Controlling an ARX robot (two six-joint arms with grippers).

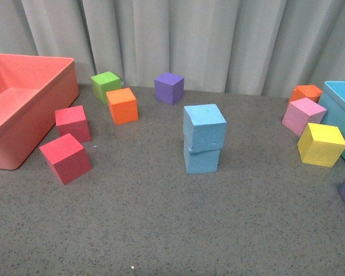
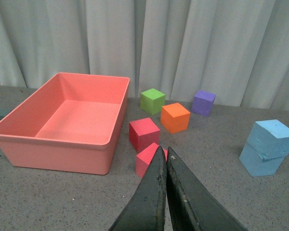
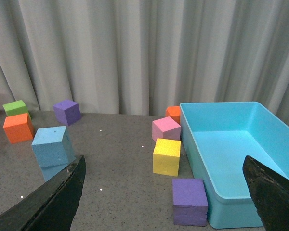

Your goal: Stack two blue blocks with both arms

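Two sky-blue blocks stand stacked mid-table: the upper blue block (image 1: 204, 127) sits twisted on the lower blue block (image 1: 201, 159). The stack also shows in the left wrist view (image 2: 269, 147) and in the right wrist view (image 3: 53, 150). No arm shows in the front view. My left gripper (image 2: 164, 154) is shut and empty, held back from the stack, above the table near a red cube (image 2: 148, 159). My right gripper (image 3: 164, 168) is wide open and empty, well away from the stack, with a purple cube (image 3: 189, 200) and a yellow cube (image 3: 167, 156) between its fingers' lines.
A salmon bin (image 1: 23, 106) stands at the left with two red cubes (image 1: 66, 156), a green cube (image 1: 106, 85), an orange cube (image 1: 122, 105) and a purple cube (image 1: 169, 87) nearby. A turquoise bin (image 1: 344, 109) stands at the right beside pink (image 1: 303, 115), orange (image 1: 306, 92) and yellow (image 1: 321, 144) cubes.
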